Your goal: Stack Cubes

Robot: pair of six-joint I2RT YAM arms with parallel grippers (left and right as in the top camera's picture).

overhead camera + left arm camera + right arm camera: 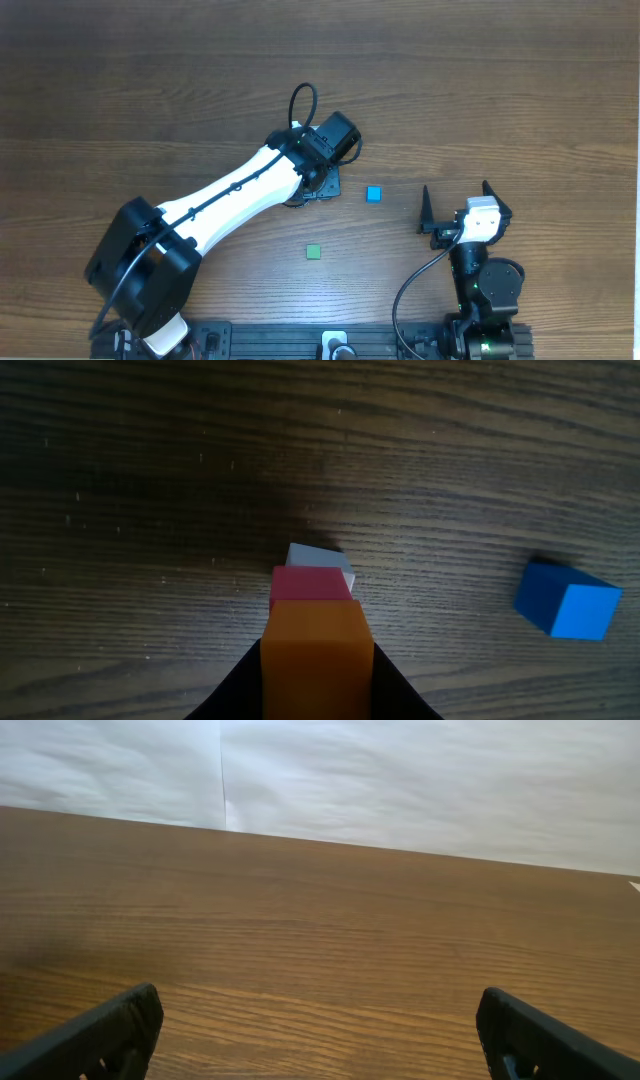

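Note:
My left gripper (317,685) is shut on an orange cube (317,650), which sits on or just above a red cube (310,584). Under the red cube a white cube (322,556) peeks out, resting on the table. From above, the left gripper (318,185) covers this stack near the table's middle. A blue cube (373,193) lies alone just right of it, and shows as the blue cube (567,598) in the left wrist view. A green cube (313,252) lies closer to the arm bases. My right gripper (455,207) stands open and holds nothing, right of the blue cube.
The wooden table (150,90) stretches bare to the left and far side. Beyond the table's far edge, the right wrist view has a white wall (400,780) above the open right gripper (322,1020).

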